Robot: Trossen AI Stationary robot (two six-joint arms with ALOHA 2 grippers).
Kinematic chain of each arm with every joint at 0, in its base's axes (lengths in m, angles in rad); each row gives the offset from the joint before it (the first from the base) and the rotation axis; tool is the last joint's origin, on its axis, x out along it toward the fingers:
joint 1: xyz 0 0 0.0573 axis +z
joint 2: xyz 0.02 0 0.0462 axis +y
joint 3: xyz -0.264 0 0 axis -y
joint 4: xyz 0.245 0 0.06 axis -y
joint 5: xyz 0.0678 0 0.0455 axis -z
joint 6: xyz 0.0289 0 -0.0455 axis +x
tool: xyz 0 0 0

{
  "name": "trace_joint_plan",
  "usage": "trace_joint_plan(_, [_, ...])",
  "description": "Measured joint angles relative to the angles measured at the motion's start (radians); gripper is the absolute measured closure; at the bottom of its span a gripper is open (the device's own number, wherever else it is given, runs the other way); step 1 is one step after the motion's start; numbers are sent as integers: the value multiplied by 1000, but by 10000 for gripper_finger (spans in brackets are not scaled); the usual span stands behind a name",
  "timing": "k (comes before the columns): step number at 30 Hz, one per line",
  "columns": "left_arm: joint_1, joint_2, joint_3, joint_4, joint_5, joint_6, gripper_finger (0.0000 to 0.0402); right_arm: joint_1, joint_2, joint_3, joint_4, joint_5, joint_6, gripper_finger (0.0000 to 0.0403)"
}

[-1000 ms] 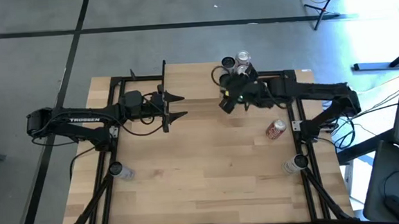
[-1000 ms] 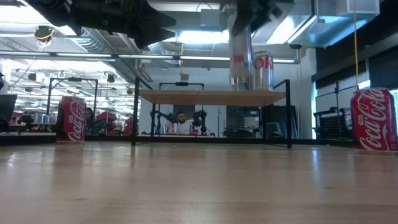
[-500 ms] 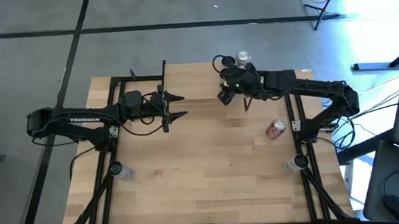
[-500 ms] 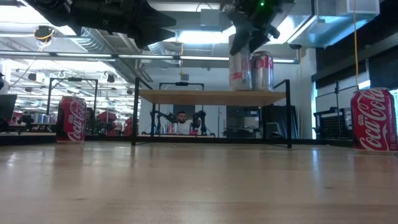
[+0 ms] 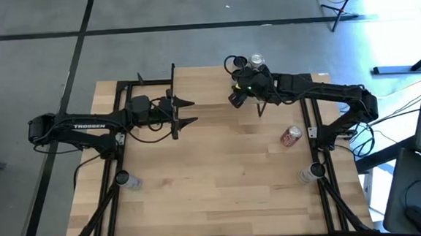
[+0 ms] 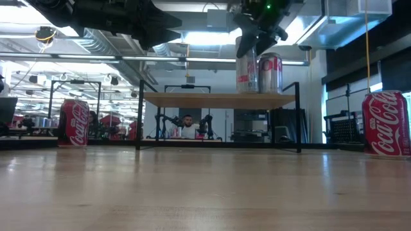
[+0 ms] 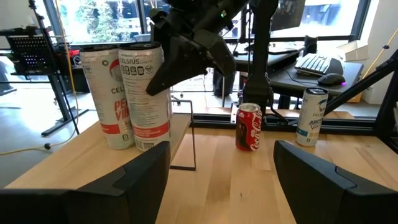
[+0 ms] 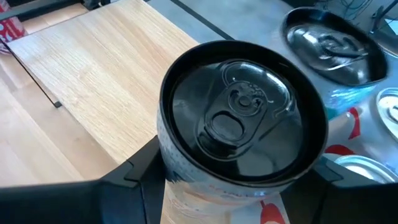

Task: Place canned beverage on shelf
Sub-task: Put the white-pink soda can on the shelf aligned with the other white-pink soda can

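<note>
A tall white Celsius can [image 7: 146, 93] stands at the shelf's [image 6: 192, 98] right end, under my right gripper [image 8: 233, 186], which is shut on it. It also shows in the low view [image 6: 246, 67]. A second tall can [image 7: 107, 93] stands right beside it, and a red-lettered can [image 6: 270, 72] shows next to it in the low view. In the high view my right gripper [image 5: 243, 83] hangs over that end of the shelf [image 5: 208, 85]. My left gripper [image 5: 190, 112] is open and empty, level, above the shelf's left end. My right gripper pinches the can's upper wall [image 8: 186, 193], just below the black top rim, between its two fingers [image 8: 134, 180]. The fingers come from above, slanting down. The can is close to upright, with its base [image 7: 148, 147] at the shelf's top.
A red Coca-Cola can [image 7: 250, 126] and a white-and-teal can [image 7: 313, 117] stand on the table to the right. The red can [image 5: 291, 136] stands near the right edge. More cans stand at the near corners [image 5: 126, 179] [image 5: 310, 172]. The wide near half of the table lies before the shelf.
My right gripper has gone toward the table's far edge and down with the tall can. The can was above the shelf, then tilted, and now is nearly upright with its base at the shelf, beside the other cans.
</note>
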Motion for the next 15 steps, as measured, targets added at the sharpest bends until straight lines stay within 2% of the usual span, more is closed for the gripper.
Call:
trace_joint_plan(7, [0,0,0,1,0,0,132,-6,12,0,3,16,-16,176])
trace_joint_plan(15, [0,0,0,1,0,0,132,-6,15,0,5,25,-25,101])
